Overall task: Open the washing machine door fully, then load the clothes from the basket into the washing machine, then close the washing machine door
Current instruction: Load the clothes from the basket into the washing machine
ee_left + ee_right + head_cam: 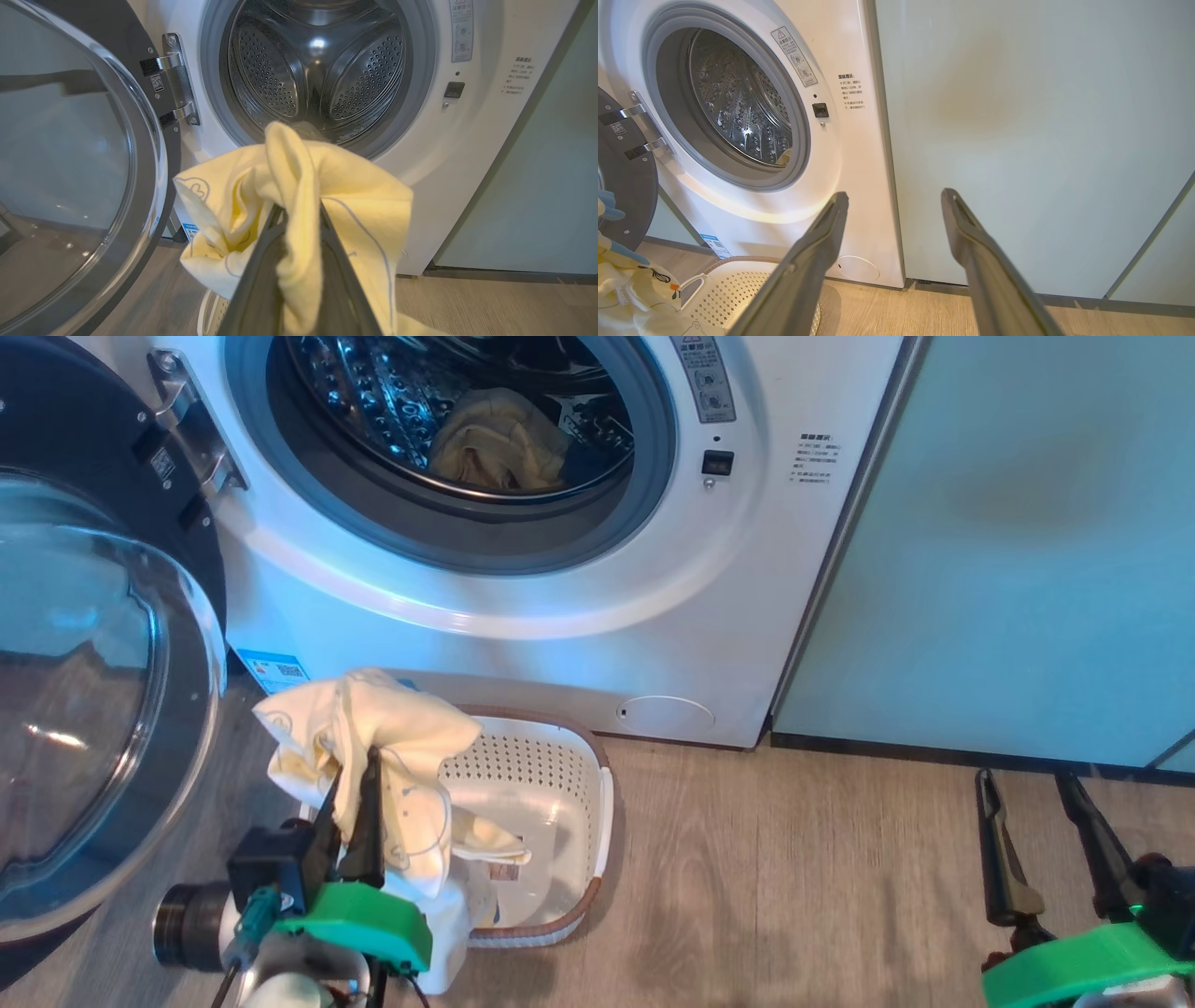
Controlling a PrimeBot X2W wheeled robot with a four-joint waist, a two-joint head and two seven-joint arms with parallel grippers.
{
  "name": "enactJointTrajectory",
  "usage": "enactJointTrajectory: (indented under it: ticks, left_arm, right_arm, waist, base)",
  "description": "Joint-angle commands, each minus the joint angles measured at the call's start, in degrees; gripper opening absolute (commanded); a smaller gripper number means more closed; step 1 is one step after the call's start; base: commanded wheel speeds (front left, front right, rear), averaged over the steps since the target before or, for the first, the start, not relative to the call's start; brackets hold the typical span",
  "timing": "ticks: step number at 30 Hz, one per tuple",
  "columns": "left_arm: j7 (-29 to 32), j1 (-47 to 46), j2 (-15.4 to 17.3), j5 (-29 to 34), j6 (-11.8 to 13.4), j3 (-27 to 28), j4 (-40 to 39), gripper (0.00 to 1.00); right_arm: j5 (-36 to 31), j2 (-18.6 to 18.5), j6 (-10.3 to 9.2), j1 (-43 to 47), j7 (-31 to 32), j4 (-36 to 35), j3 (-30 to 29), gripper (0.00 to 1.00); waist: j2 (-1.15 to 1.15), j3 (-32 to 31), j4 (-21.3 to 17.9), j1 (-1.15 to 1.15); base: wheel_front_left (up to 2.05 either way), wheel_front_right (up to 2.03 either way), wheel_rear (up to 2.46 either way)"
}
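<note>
The washing machine (597, 616) stands with its door (93, 644) swung wide open to the left. A cream-yellow garment (499, 443) lies inside the steel drum. My left gripper (359, 782) is shut on a pale cream-yellow piece of the clothes (383, 747), held above the left end of the basket (597, 803); the cloth hangs down into the basket. In the left wrist view the clothes (299, 196) drape over the gripper (299, 210) in front of the porthole. My right gripper (1032, 784) stands open at the lower right, and again open (894, 196) before the cabinet.
A pale green cabinet (1008, 541) stands right of the washer. The small round white panel cover (665, 713) is low on the washer front. Wood floor (794, 877) lies between the basket and my right gripper.
</note>
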Motion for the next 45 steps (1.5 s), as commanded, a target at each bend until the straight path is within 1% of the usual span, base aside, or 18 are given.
enactJointTrajectory:
  ticks: [1, 19, 26, 36, 44, 45]
  left_arm:
    - [-0.29, -1.65, 1.63, -0.16, 1.36, 2.13, -2.15, 0.0]
    - [-0.28, -1.59, 1.64, -0.51, 1.39, 1.01, -1.78, 0.0]
    - [-0.48, -2.2, 1.64, -0.87, 1.15, 0.85, -1.16, 0.0]
    - [-0.66, -5.2, 1.23, -1.36, 0.41, 0.51, 0.31, 0.0]
    - [-0.74, -11.21, 1.6, -2.08, -1.0, 1.4, 2.7, 0.0]
    - [-0.74, -11.21, 1.6, -2.08, -1.0, 1.4, 2.7, 0.0]
  right_arm:
    - [-0.53, -0.3, -0.16, -1.39, -0.04, -2.18, 0.99, 1.0]
    - [-0.53, -0.29, -0.16, -0.98, 0.14, -1.95, 1.33, 1.0]
    - [-0.48, -0.29, -0.16, -1.23, 0.12, -2.18, 1.63, 1.0]
    - [-0.05, -0.29, -0.16, -2.63, -0.61, -2.26, 2.2, 1.0]
    - [0.88, -0.29, -0.16, -5.38, -2.12, -1.72, 2.78, 1.0]
    - [0.88, -0.29, -0.16, -5.38, -2.12, -1.72, 2.78, 1.0]
  waist:
    - [0.0, -0.03, 0.03, 0.0]
    - [0.0, -1.13, -0.1, 0.0]
    - [0.0, -0.44, -0.28, 0.0]
    - [0.0, 2.84, -1.62, 0.0]
    - [0.0, 9.09, -3.95, 0.0]
    - [0.0, 9.09, -3.95, 0.0]
  base:
    - [0.0, 0.0, 0.0]
    - [0.0, 0.0, 0.0]
    - [0.0, 0.0, 0.0]
    - [0.0, 0.0, 0.0]
    - [0.0, 0.0, 0.0]
    - [0.0, 0.0, 0.0]
